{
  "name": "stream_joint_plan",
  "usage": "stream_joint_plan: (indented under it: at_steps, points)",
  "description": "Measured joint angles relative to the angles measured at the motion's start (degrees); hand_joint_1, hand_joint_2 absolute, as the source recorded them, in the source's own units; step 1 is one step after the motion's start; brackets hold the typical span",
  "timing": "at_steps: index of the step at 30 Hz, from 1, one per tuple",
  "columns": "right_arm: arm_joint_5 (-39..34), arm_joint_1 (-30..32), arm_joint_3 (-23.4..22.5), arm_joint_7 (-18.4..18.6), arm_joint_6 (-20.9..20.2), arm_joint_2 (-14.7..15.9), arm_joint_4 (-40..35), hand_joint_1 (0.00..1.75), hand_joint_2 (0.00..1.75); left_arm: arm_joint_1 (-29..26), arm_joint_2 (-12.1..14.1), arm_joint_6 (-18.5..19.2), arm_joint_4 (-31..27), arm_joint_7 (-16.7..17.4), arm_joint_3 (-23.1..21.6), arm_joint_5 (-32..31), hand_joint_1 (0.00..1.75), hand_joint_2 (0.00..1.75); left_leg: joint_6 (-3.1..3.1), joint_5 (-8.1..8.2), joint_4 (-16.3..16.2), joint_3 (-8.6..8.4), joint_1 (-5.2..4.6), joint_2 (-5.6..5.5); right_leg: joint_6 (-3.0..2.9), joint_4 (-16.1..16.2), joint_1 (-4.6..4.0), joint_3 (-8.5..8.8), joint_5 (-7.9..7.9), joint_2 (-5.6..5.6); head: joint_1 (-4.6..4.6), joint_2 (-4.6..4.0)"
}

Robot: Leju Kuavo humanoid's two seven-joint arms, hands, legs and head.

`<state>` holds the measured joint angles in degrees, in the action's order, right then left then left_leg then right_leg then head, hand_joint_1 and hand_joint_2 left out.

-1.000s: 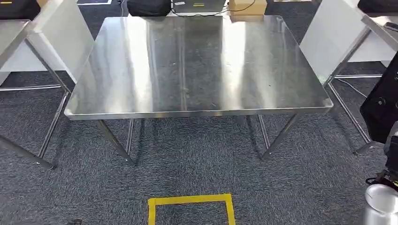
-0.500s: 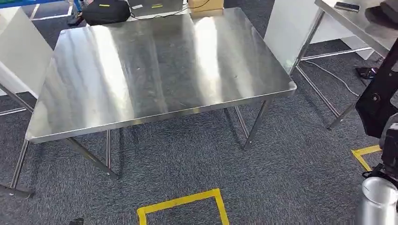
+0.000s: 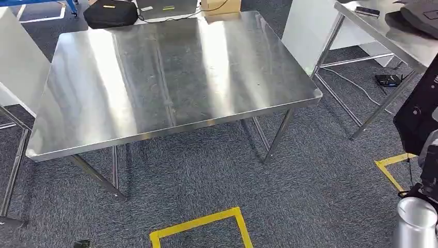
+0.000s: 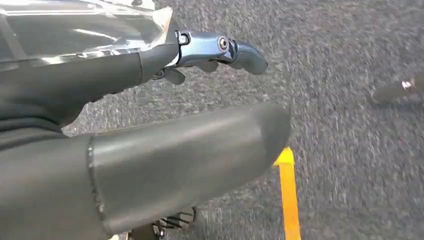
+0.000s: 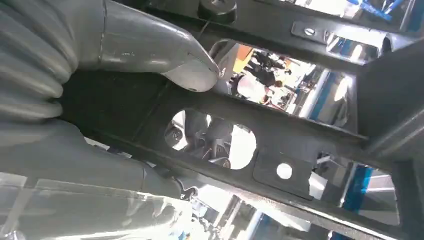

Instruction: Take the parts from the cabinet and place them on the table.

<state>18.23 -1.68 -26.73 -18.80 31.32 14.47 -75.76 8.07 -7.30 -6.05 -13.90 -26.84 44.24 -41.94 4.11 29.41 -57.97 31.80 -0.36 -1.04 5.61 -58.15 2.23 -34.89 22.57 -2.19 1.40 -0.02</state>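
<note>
Above grey carpet (image 4: 350, 60), right hand (image 5: 100, 85) seemingly grips black part (image 5: 280, 135).

Black flat part (image 5: 280, 145), round cutouts, apparently gripped by right robot hand (image 5: 90, 95), bare steel table (image 3: 170, 77)

Floor: grey carpet (image 3: 320, 186) throughout, with yellow tape (image 3: 199, 223) marking a square at 6 o'clock and a corner at 4 o'clock. Steel table (image 3: 170, 77) at centre, top bare and streaked with glare. Second steel table (image 3: 385, 31) at 2 o'clock. White panels at 10 and 1 o'clock. Black bag (image 3: 109, 13) at 11 o'clock.
</note>
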Motion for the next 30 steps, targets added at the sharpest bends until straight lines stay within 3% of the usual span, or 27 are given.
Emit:
stream_joint_plan:
  at_steps: [1,2,3,4,6,7,8,9,11,12,13,15,16,17,18,19,20,21,22,23,24,25,26,27,28,30]
  points:
    - [-0.09,0.0,0.02,0.0,0.06,0.02,0.06,1.71,1.75,-0.02,0.02,-0.28,0.0,0.35,-0.2,-0.16,0.0,0.0,0.4,-0.28,0.12,-0.98,0.17,-0.01,-0.1,-0.3,0.22,-0.84,0.36,0.43,0.06,0.0]
    - [0.04,-0.04,0.04,-0.02,0.15,0.06,0.09,1.71,1.75,-0.02,0.0,-0.62,0.0,0.87,-0.46,-0.26,0.0,0.0,0.84,-0.04,0.15,-1.33,0.17,0.29,-0.47,-2.53,0.09,-1.63,1.47,1.4,0.15,0.0]
    - [0.11,-0.09,0.09,-0.02,0.22,0.07,0.09,1.71,1.75,-0.02,-0.02,-0.75,0.0,1.03,-0.57,-0.29,0.0,0.0,0.93,-0.03,0.13,-1.5,0.09,0.44,-0.81,-5.61,0.09,-3.18,2.73,1.62,0.22,0.0]
    - [0.13,0.05,0.09,-0.11,0.35,0.07,0.13,1.71,1.75,-0.02,-0.02,-0.77,0.0,1.35,-0.7,-0.37,0.0,0.0,1.02,0.06,0.09,-1.65,0.02,0.67,-1.15,-10.41,-0.07,-5.82,4.49,1.62,0.24,0.0]
    - [0.46,0.46,0.11,-0.09,0.37,0.04,0.28,1.71,1.75,-0.04,-0.2,-0.75,0.0,1.82,-1.01,-0.42,0.0,0.0,0.9,0.58,0.04,-2.11,-0.13,0.98,-1.04,-17.75,-0.31,-10.37,6.36,1.63,0.22,0.0]
    - [0.65,0.7,0.15,0.13,0.37,0.04,0.39,1.71,1.75,-0.03,-0.26,-0.75,0.0,1.97,-1.09,-0.42,0.0,0.0,0.78,0.94,0.04,-2.51,-0.14,1.09,-0.88,-17.53,-0.35,-10.78,5.96,1.63,0.22,0.0]
    - [0.98,0.87,0.15,0.31,0.37,0.07,0.55,1.71,1.75,-0.02,-0.31,-0.72,0.0,2.1,-1.2,-0.44,0.0,0.0,0.57,1.53,0.04,-3.27,-0.1,1.19,-0.29,-13.99,-0.35,-9.54,4.29,1.69,0.24,0.0]
    - [1.23,0.86,0.13,0.53,0.37,0.09,0.68,1.71,1.75,-0.01,-0.37,-0.61,0.0,2.25,-1.36,-0.42,0.0,0.0,0.36,2.06,0.04,-4.04,-0.01,1.26,0.27,-9.5,-0.35,-7.54,2.75,1.85,0.22,0.0]
    - [1.73,0.93,0.07,0.9,0.26,0.22,0.92,1.71,1.75,0.01,-0.48,-0.55,0.0,2.45,-1.62,-0.39,0.0,0.0,-0.24,3.39,0.09,-4.87,-0.05,1.56,0.55,-0.44,-0.36,-3.93,-1.86,3.21,0.35,0.0]
    - [2.18,0.91,0.04,1.27,-0.02,0.2,1.29,1.71,1.75,0.1,-0.48,-0.48,0.0,2.54,-1.82,-0.2,0.0,0.0,-0.65,3.92,0.2,-5.81,-0.19,1.61,-0.55,-0.46,-0.82,-4.24,-0.43,3.35,0.08,0.0]
    - [2.71,0.95,0.07,1.51,-0.28,0.35,1.36,1.71,1.75,0.26,-0.48,-0.42,-0.02,2.62,-1.97,-0.13,0.0,0.0,-1.0,4.12,0.57,-5.5,-0.28,1.77,-1.76,-0.53,-1.36,-3.58,-0.19,3.1,0.15,0.0]
    - [3.56,1.11,-0.22,2.19,-0.88,0.7,1.75,1.71,1.75,0.56,-0.48,-0.42,-0.02,2.67,-1.99,0.04,0.0,0.0,-1.44,3.88,0.33,-6.31,-0.4,1.86,-2.71,-0.35,-0.98,-3.25,0.2,2.67,0.13,0.0]
    - [3.76,1.17,-0.26,2.25,-0.87,0.74,1.81,1.71,1.75,0.85,-0.48,-0.42,-0.04,2.69,-2.03,0.11,0.0,0.0,-1.69,2.97,-1.77,-5.01,-0.34,1.81,-3.19,-0.25,-0.39,-2.46,0.52,2.55,0.0,0.02]
    - [3.76,1.21,-0.42,2.32,-0.87,0.77,1.84,1.71,1.75,1.0,-0.53,-0.42,-0.02,2.69,-2.08,0.11,0.0,0.0,-1.96,1.18,-6.12,-2.43,-0.16,1.55,-3.77,-0.08,-0.48,-1.91,0.96,2.4,0.13,0.0]
    - [3.87,1.11,-0.39,2.32,-0.87,0.79,1.95,1.71,1.75,1.05,-0.55,-0.4,-0.02,2.69,-2.17,0.11,0.0,0.0,-2.15,0.54,-9.91,-0.04,-0.05,1.42,-4.34,-0.06,-0.44,-1.45,1.44,2.4,0.02,0.02]
    - [3.95,1.03,-0.33,2.32,-0.87,0.79,2.05,1.71,1.75,0.97,-0.57,-0.4,-0.02,2.71,-2.3,0.11,0.0,0.0,-2.38,1.46,-14.09,2.99,0.08,1.31,-4.59,-0.03,-0.45,-0.74,2.21,2.34,0.04,0.0]
    - [3.96,1.14,-0.33,2.32,-0.87,0.79,2.21,1.71,1.75,0.8,-0.57,-0.4,0.0,2.73,-2.32,0.11,0.0,0.0,-2.67,4.0,-16.6,5.38,0.22,1.17,-4.66,-0.01,-0.47,0.05,2.95,2.2,0.02,0.0]
    - [4.04,1.19,-0.33,2.32,-0.87,0.79,2.36,1.71,1.75,0.65,-0.57,-0.4,0.0,2.78,-2.32,0.11,0.0,0.0,-2.95,7.9,-17.75,7.65,0.32,1.12,-4.7,-0.01,-0.48,1.25,3.87,1.98,0.02,0.0]
    - [4.09,1.17,-0.33,2.34,-0.87,0.79,2.45,1.71,1.75,0.64,-0.57,-0.4,0.0,2.78,-2.32,0.13,0.0,0.0,-3.06,9.82,-17.3,8.8,0.4,1.12,-4.64,-0.01,-0.49,2.35,4.62,1.77,0.02,0.0]
    - [4.35,1.17,-0.33,2.47,-0.94,0.79,2.58,1.71,1.75,0.65,-0.57,-0.4,0.0,2.8,-2.34,0.46,0.0,0.0,-3.08,10.08,-15.68,9.15,0.46,1.13,-4.54,-0.01,-0.48,3.5,5.44,1.6,0.02,0.0]
    - [4.52,1.16,-0.33,2.6,-1.05,0.79,2.6,1.71,1.75,0.65,-0.55,-0.4,0.0,2.8,-2.36,0.55,0.0,0.0,-3.0,9.58,-13.85,9.03,0.47,1.13,-4.45,-0.01,-0.48,4.35,5.99,1.5,0.02,0.0]
    - [5.01,1.15,-0.33,2.91,-1.27,0.79,2.6,1.71,1.75,0.64,-0.55,-0.37,0.0,2.84,-2.34,0.85,0.0,0.0,-2.63,5.02,-8.4,8.26,0.47,1.12,-4.19,-0.01,-0.49,6.16,7.19,1.38,0.04,0.0]
    - [5.37,1.16,-0.33,3.15,-1.46,0.79,2.6,1.71,1.75,0.63,-0.55,-0.35,0.0,2.91,-2.36,1.09,0.0,0.0,-2.25,-0.27,-4.65,7.83,0.42,0.97,-4.02,0.09,-0.5,6.7,7.92,1.31,0.04,0.0]
    - [5.77,1.07,-0.37,3.35,-1.77,0.7,2.75,1.71,1.75,0.54,-0.48,-0.31,0.04,2.93,-2.36,1.22,0.0,0.0,-1.93,-8.27,-1.94,7.55,0.33,0.4,-3.67,-0.14,-0.71,7.32,8.64,0.8,0.0,0.0]
    - [6.21,0.96,-0.33,3.54,-2.12,0.66,2.69,1.71,1.75,0.68,-0.39,-0.2,0.07,3.13,-2.38,1.31,0.0,0.0,-1.77,-6.86,-1.77,7.59,0.0,0.78,-3.27,0.53,-0.86,7.45,8.84,0.76,0.02,0.02]
    - [6.67,0.94,-0.24,3.72,-2.65,0.85,2.71,1.71,1.75,0.87,-0.39,-0.16,0.02,3.08,-2.41,1.86,0.0,0.0,-1.22,-6.97,-1.48,7.18,-0.7,0.58,-2.77,1.21,-0.57,7.47,8.87,0.77,0.17,0.0]
